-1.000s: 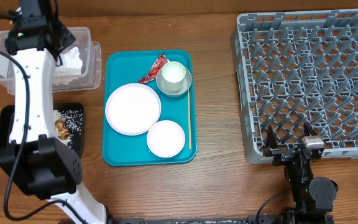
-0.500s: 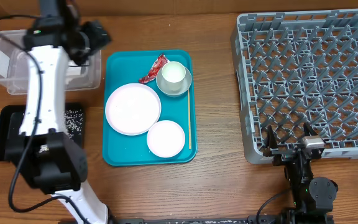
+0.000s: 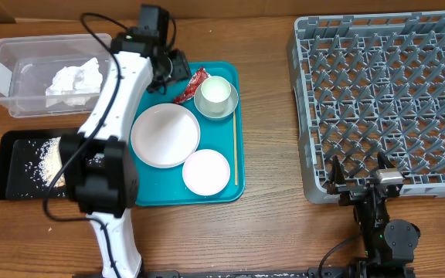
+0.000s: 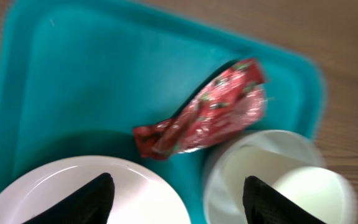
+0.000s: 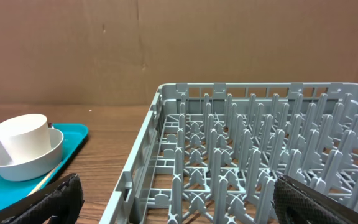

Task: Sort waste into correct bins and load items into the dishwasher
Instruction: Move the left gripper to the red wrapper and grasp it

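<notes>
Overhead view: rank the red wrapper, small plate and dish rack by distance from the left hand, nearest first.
1. Red wrapper, just beside the left hand.
2. Small plate, lower on the teal tray.
3. Dish rack, far right.

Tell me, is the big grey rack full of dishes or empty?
Empty. The grey rack shows only bare pegs, overhead and from the right wrist; no dishes inside.
</notes>
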You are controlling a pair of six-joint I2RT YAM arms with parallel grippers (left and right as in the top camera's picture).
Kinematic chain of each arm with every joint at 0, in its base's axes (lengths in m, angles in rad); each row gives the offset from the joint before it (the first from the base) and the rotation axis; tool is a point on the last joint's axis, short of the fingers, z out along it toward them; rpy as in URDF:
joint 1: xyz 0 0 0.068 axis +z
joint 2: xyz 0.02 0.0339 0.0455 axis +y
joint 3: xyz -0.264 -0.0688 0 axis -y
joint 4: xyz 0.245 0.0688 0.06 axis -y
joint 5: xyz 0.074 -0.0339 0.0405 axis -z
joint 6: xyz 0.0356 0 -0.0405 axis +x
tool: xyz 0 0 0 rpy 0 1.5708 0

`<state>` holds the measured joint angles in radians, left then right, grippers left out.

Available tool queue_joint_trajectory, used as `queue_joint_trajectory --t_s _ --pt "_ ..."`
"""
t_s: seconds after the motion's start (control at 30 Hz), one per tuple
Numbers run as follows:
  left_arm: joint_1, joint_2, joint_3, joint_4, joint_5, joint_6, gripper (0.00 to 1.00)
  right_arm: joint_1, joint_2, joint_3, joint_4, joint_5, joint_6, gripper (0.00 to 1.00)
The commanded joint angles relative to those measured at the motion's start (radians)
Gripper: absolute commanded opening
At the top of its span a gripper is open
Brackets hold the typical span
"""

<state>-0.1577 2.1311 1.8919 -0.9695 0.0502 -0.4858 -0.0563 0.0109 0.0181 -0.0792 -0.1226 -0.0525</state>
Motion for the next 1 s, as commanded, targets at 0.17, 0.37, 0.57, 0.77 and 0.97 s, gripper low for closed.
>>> queue_joint_trajectory --t_s 0.17,0.37,0.57,0.77,0.97 --pt "0.001 0.093 -0.003 -0.002 -0.043 0.101 0.70 0.005 -0.008 -0.010 0.005 0.002 0.003 1.00" --pt "0.000 0.094 -0.003 -0.017 -0.043 0.293 0.75 0.005 -0.008 -0.010 0.005 0.002 0.003 1.00" --pt "0.001 0.118 -0.006 -0.026 -0.042 0.364 0.75 0.005 -0.008 -0.010 0.005 0.002 0.003 1.00" --pt "0.000 0.184 -0.006 0.001 -0.046 0.382 0.77 0.005 -0.008 -0.010 0.005 0.002 0.003 1.00" --pt "0.000 0.188 -0.006 0.064 -0.058 0.381 0.76 0.005 -0.008 -0.010 0.005 0.002 0.003 1.00"
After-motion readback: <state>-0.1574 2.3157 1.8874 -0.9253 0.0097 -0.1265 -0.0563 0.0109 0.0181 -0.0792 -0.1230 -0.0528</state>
